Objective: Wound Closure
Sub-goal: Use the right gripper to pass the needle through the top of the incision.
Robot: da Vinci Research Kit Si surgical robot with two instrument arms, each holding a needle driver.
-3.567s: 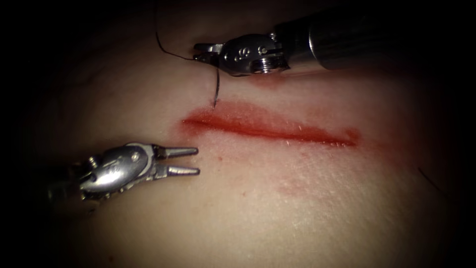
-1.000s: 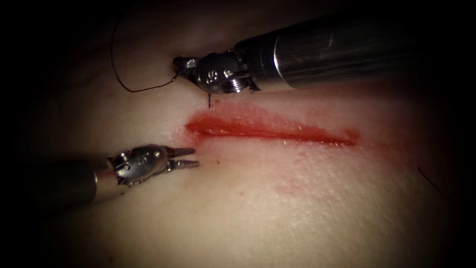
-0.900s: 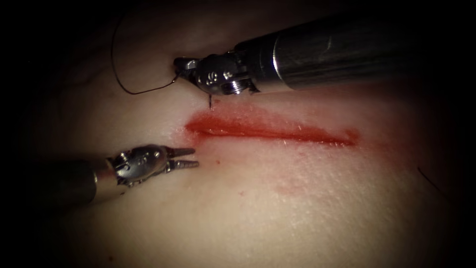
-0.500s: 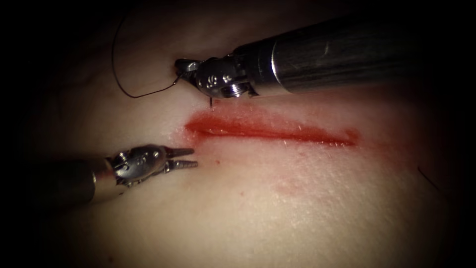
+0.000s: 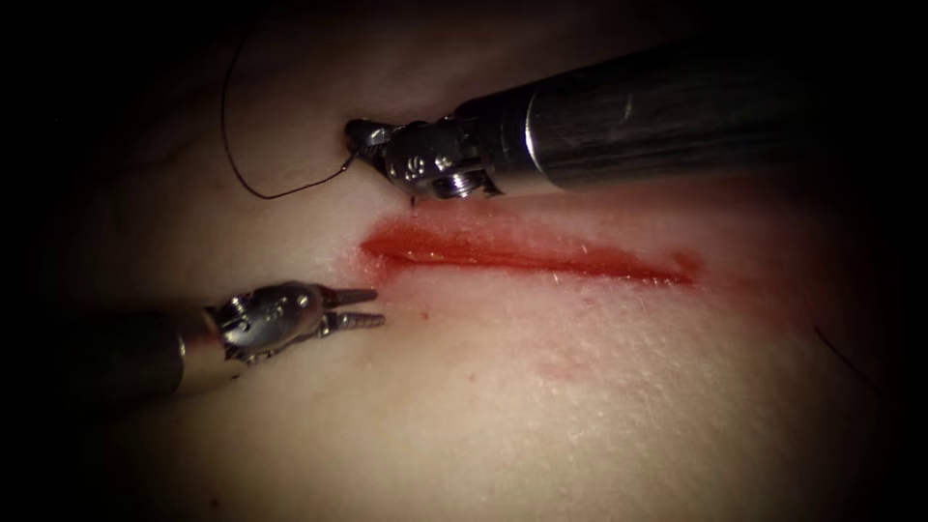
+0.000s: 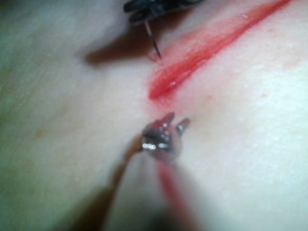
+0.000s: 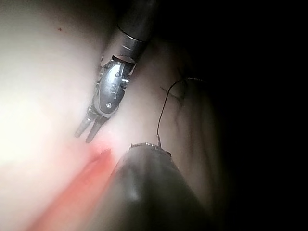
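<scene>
- Endoscope view: the right tool (image 5: pixel 365 135) sits just above the left end of the cut (image 5: pixel 527 256), jaws clenched on the needle (image 5: pixel 413 200) near its thread end. The short visible stretch of needle points down from the jaws, its tip at the tissue (image 5: pixel 599 406) just above the cut's upper edge. I cannot tell whether the tip has entered. Judged from this hold, the needle is set for a bite at that end.
- The thread (image 5: pixel 253 174) runs from the jaws in a loose loop to the left over the tissue, slack and clear of the cut.
- The left tool (image 5: pixel 362 307) lies below and left of the cut's end, jaws slightly parted and grasping nothing, well apart from the needle.
- Left wrist view: the left tool (image 6: pixel 174 122) is empty just short of the cut (image 6: pixel 192 60); the needle (image 6: pixel 153 42) slants down, tip at the tissue beside the red fluid (image 6: pixel 166 84).
- Right wrist view: the left tool (image 7: pixel 87 131) points at the cut's end (image 7: pixel 94 166); the thread (image 7: pixel 166 103) rises thin beside the right tool's shaft (image 7: pixel 149 192).
</scene>
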